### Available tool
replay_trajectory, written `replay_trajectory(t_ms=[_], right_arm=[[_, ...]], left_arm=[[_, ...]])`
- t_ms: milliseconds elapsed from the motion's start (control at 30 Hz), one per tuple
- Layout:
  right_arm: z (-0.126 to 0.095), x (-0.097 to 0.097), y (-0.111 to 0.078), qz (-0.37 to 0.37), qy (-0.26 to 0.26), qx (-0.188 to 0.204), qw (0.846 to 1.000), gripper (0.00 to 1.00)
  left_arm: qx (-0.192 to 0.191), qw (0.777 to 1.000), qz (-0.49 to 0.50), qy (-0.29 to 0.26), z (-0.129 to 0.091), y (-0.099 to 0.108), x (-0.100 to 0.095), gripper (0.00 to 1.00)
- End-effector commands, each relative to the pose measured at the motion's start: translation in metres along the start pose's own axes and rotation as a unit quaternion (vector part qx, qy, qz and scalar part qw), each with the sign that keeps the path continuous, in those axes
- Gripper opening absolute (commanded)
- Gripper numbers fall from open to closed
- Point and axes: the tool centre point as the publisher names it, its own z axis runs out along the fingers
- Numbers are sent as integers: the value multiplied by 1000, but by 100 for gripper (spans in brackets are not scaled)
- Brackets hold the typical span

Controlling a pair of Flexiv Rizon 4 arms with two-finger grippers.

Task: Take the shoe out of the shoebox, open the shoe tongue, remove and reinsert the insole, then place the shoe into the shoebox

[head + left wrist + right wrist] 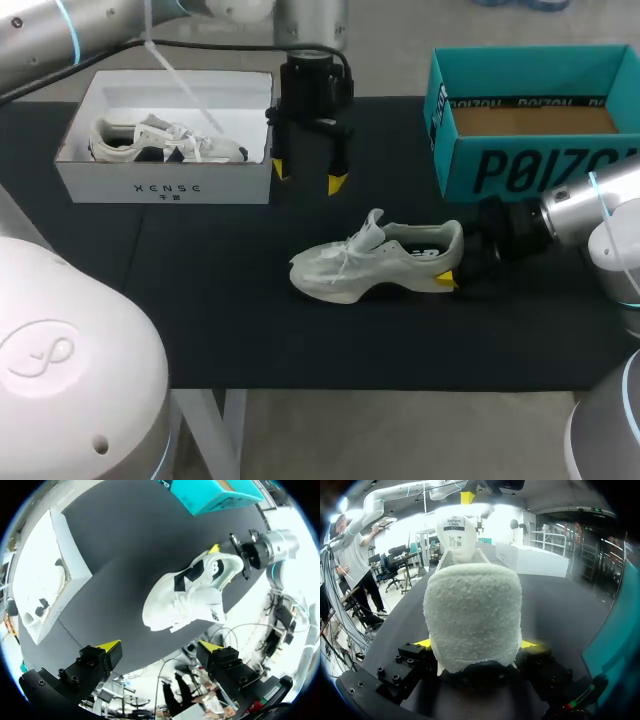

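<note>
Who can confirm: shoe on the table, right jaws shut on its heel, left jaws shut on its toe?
Left part is wrong. The left jaws are open, clear of the shoe, up beside the white box; the left wrist view shows the toe ahead of them, untouched. Shoe on the table, right jaws shut on its heel: correct.

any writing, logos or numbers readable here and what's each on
teal shoebox: big dark brand lettering on its front wall, partly hidden; smaller repeat inside the rim; brand print, not quoted.
white shoebox: small dark brand word on its front wall; tinier marks under it unreadable.
shoe: tongue label with small print, "The Intelligent Choice" and "327".
</note>
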Motion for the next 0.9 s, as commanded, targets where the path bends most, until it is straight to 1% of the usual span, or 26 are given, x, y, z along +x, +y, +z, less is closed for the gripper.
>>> replay_trajectory(t_ms=[33,100,133,233,267,300,333,367,400,433,533,567,600,900], right_arm=[[3,1,-4,0,0,2,1000,0],[3,1,-4,0,0,2,1000,0],[3,1,-4,0,0,2,1000,0],[3,1,-4,0,0,2,1000,0],[3,1,-4,0,0,2,1000,0],[3,1,-4,0,0,2,1000,0],[3,1,-4,0,0,2,1000,0],[3,1,-4,0,0,2,1000,0],[3,1,-4,0,0,2,1000,0],[3,1,-4,0,0,2,1000,0],[3,1,-4,0,0,2,1000,0],[3,1,-4,0,0,2,1000,0],[3,1,-4,0,0,2,1000,0],[3,1,-4,0,0,2,1000,0]], left_arm=[[-10,994,103,26,-5,-12,2,100],[16,989,140,37,-9,-13,3,100],[37,986,153,55,-12,-14,3,100],[56,978,183,79,-16,-16,3,100],[54,977,191,76,-17,-17,3,100],[62,976,190,81,-18,-18,4,100],[60,971,216,83,-18,-19,5,100],[63,972,211,75,-18,-19,6,100],[60,969,227,76,-18,-18,9,100],[59,968,235,66,-18,-17,11,100],[51,965,253,50,-19,-11,19,100],[43,961,268,52,-20,-10,21,100],[31,966,252,56,-22,-9,23,100],[31,966,252,56,-22,-9,23,100]])
